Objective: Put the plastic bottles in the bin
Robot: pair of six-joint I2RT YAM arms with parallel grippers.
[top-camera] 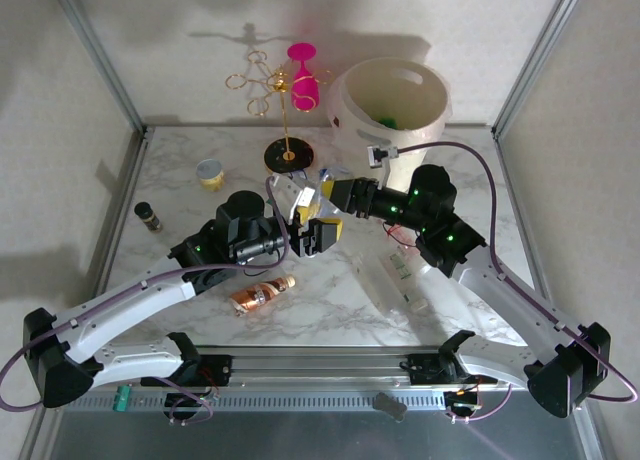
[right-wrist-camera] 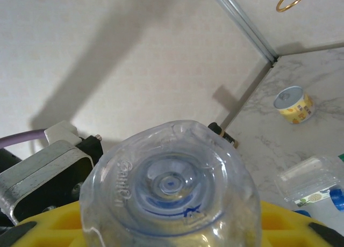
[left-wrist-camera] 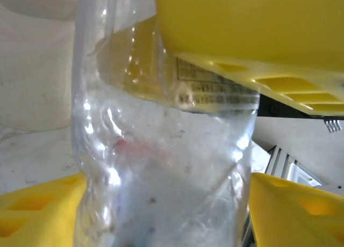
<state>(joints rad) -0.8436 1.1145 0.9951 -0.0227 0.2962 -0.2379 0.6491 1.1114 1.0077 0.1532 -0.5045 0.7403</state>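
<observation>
Several bottles, clear plastic bottle clamped by right gripper, left gripper hold unclear, copper-brown bottle lay at seven o'clock, long clear bottles at four.

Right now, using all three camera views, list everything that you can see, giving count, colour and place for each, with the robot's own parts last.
bin: one, cream-beige, far right; green item inside
raised bottle: one, clear, between both end effectors
copper-brown bottle: one, lying near front, left of centre
lying clear bottles: at least two, near front, right of centre
tub: one, yellow and white, far left
vial: one, dark, left edge
rack: one, gold with black base, far centre
glass: one, pink, hanging on rack
table: one, white-grey marble
left end effector: yellow fingers, at raised bottle
right end effector: yellow fingers, at raised bottle
</observation>
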